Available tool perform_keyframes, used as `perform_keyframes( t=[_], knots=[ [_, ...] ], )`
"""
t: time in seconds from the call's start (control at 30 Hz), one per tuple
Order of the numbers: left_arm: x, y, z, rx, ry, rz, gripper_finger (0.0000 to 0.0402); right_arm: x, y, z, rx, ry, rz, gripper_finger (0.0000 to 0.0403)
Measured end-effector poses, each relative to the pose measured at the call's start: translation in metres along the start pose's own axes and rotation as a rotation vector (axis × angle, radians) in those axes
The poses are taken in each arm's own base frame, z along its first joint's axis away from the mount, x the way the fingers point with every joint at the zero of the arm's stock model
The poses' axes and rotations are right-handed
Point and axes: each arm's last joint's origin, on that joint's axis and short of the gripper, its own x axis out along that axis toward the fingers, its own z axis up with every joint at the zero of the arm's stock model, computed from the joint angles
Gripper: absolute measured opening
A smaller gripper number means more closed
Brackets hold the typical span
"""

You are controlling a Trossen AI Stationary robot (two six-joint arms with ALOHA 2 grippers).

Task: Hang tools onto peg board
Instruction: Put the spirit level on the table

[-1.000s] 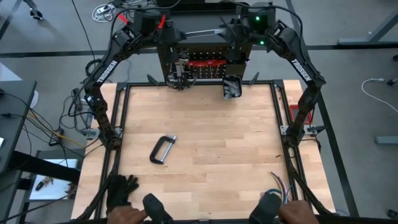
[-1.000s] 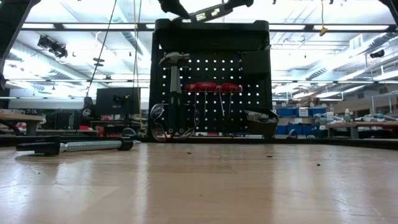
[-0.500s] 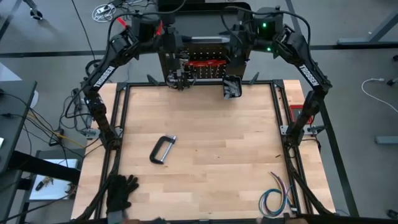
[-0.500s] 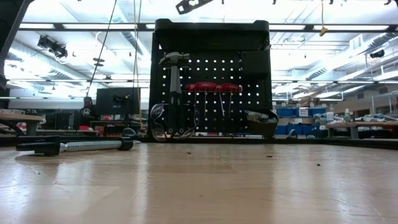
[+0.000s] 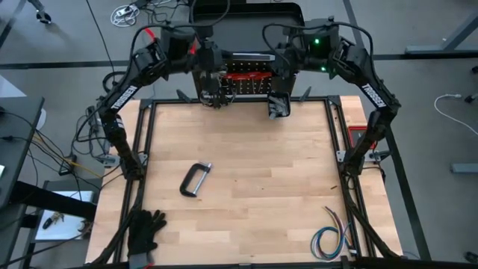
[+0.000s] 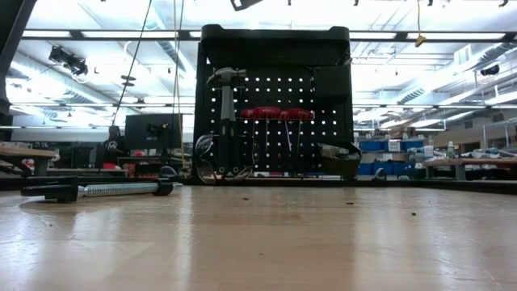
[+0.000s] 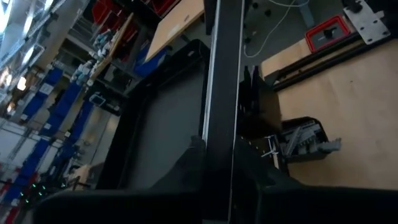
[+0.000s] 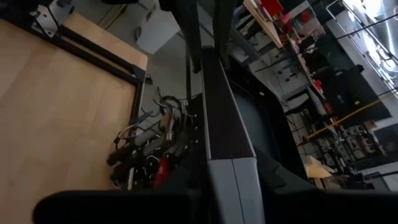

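**Both grippers on a flat bar above the peg board**

**Peg board.** The peg board (image 6: 275,101) is an upright black metal panel with regular rows of small round holes. It stands at the far edge of the table (image 5: 246,187), whose top is pale wood planking with a visible grain, framed by dark rails.

**Tools on the board.** A steel-headed hammer (image 6: 226,113) hangs at the board's left side, handle downward. Beside it hangs a row of red-handled tools (image 6: 275,115) with thin steel shafts. A small black bin (image 5: 278,104) sits at the board's lower right corner and holds grey metal pieces.

**Tool on the table.** A grey C-clamp (image 5: 195,180) lies flat on the wood, left of centre, well apart from the board. Its threaded screw shows in the low view.

**Flat bar.** A long, straight, silver-edged flat bar (image 7: 219,112) lies level above the board's top edge, spanning between the two arms.

**Left gripper.** The left gripper (image 7: 217,165) is over the board's left end. Its dark fingers are opening around the flat bar, one on each side.

**Right gripper.** The right gripper (image 8: 217,168) is over the board's right end. Its fingers lie close on either side of the same bar; whether they grip it or only touch it cannot be told.

**Other items.** Black gloves (image 5: 146,226) and a coloured wire bundle (image 5: 332,235) lie at the table's near corners.
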Motion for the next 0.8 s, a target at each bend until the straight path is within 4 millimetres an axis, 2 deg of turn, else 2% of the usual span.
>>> perform_keyframes(
  t=[0.13,0.27,0.4,0.5,0.63,0.8],
  knots=[
    [0.0,-0.003,0.004,-0.052,0.005,0.013,0.0095,-0.003,0.005,0.006,0.006,-0.006,-0.002,0.006],
    [-0.001,-0.011,0.009,-0.089,0.054,0.024,0.0162,-0.005,0.012,0.01,0.01,0.006,0.023,0.006],
    [-0.003,-0.028,0.018,-0.079,0.128,0.027,0.0234,-0.01,0.018,0.013,0.038,0.047,0.022,0.006],
    [-0.008,-0.045,0.028,-0.07,0.164,0.001,0.0271,-0.013,0.026,0.015,0.055,0.092,0.041,0.006],
    [-0.016,-0.07,0.043,-0.083,0.174,-0.074,0.0285,-0.021,0.038,0.013,0.151,0.155,0.113,0.006],
    [-0.024,-0.107,0.061,-0.094,0.173,-0.177,0.0268,-0.027,0.057,0.015,0.278,0.207,0.255,0.006]
  ],
)
